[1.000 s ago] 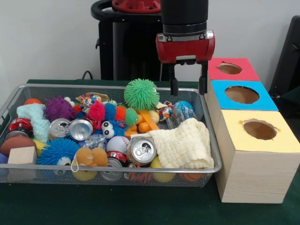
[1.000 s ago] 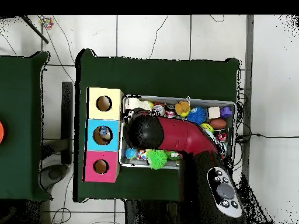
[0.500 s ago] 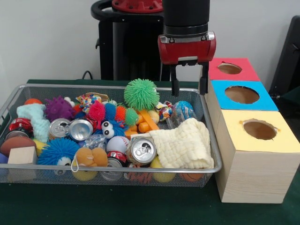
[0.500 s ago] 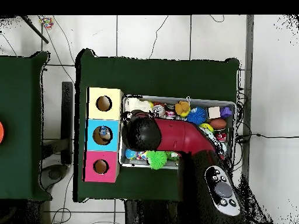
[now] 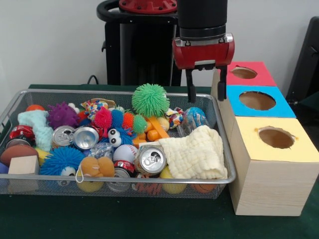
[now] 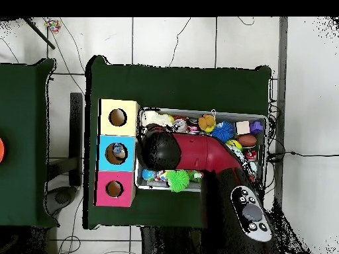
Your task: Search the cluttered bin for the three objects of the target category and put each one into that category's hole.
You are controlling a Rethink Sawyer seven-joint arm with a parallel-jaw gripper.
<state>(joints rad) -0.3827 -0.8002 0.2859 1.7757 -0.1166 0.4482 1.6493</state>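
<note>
From overhead the arm [image 6: 198, 153] covers the middle of the bin [image 6: 258, 119], hiding the toys beneath. In the front view the gripper [image 5: 206, 91] hangs upper centre, jaws spread wide and empty, touching nothing, just beside the blue box [image 5: 259, 101].

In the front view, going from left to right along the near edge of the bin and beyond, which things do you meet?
Wooden block → blue spiky ball → orange plush toy → silver can → cream cloth → yellow-topped box.
</note>
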